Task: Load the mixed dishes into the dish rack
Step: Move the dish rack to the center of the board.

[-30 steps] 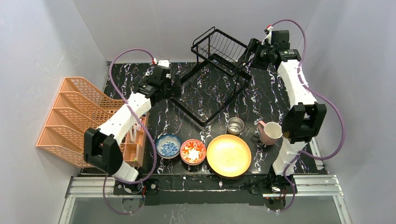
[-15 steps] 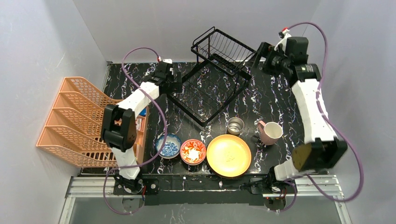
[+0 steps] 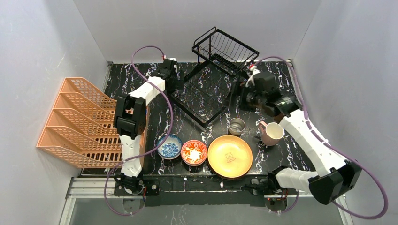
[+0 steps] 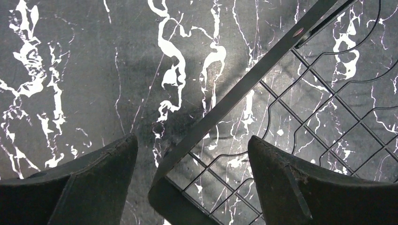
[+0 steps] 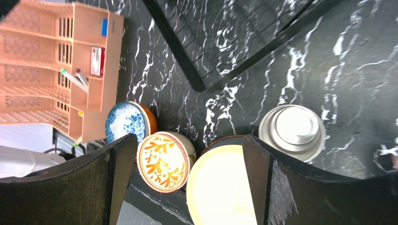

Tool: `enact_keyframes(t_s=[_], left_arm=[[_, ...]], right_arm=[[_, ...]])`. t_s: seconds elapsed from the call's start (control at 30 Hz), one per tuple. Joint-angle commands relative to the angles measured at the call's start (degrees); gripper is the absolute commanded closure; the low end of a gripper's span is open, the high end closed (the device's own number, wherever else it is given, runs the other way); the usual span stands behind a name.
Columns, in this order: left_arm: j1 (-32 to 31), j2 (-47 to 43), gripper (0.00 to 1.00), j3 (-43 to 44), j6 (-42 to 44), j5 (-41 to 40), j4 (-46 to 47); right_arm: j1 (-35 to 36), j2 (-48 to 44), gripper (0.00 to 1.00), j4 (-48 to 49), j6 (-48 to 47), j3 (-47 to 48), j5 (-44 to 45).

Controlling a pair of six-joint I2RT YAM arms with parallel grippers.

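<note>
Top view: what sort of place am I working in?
Probably a robot test cell staged as a kitchen counter: plain grey walls box in a marble-pattern table, holding a wire dish rack, a yellow plate and a pink mug.

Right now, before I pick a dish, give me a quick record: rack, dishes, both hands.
rack: black wire dish rack, far centre of the table, no dishes in it
front row, left to right: blue-patterned bowl, red floral bowl, large yellow plate
behind the plate: steel cup, pink mug to its right
left hand: open, straddling the rack's corner bar, holding nothing
right hand: open, above the dishes, holding nothing
</note>
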Motion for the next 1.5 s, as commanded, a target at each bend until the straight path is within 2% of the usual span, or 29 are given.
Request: enact_keyframes(t_s=[0.0, 0.17, 0.37, 0.5, 0.6, 0.73, 0.87, 1.03, 1.17, 1.47], left_arm=[[0.31, 1.28, 0.17, 2.61, 0.93, 1.65, 0.4], [0.44, 3.49, 0.25, 3.92, 0.9, 2.96, 0.11], [0.67, 3.73, 0.43, 3.93, 0.46, 3.62, 0.03], [0.83, 3.03, 0.59, 3.66, 0.4, 4.5, 0.31], [0.88, 2.81, 0.76, 3.53, 0.27, 5.53, 0.48], [0.84, 1.97, 0.9, 2.77, 0.01, 6.51, 0.65], [0.88, 0.29, 0.96, 0.82, -0.08, 6.3, 1.46], [0.9, -2.42, 0.96, -2.65, -0.29, 6.11, 2.9], [0.85, -5.11, 1.0, -5.42, -1.13, 5.22, 3.91], [0.85, -14.47, 1.0, -16.02, -3.69, -0.04, 9.55]], right_arm=[[7.83, 2.6, 0.11, 3.25, 5.66, -0.79, 8.21], [14.33, 8.98, 0.17, 2.96, 9.0, 0.95, 17.54], [16.87, 15.86, 0.22, 4.1, 14.39, 0.54, 23.04], [16.99, 18.69, 0.24, 4.5, 18.28, -0.06, 26.25], [16.98, 20.48, 0.25, 4.08, 20.77, -0.38, 28.84], [17.01, 22.93, 0.29, 2.98, 24.29, -0.59, 31.16], [16.98, 24.99, 0.3, 3.01, 26.56, -0.83, 33.13], [15.81, 25.98, 0.3, 1.78, 26.94, -0.06, 35.98], [14.5, 24.36, 0.31, 1.73, 26.14, -0.61, 36.82], [11.72, 18.0, 0.3, 2.64, 24.53, -3.41, 38.24]])
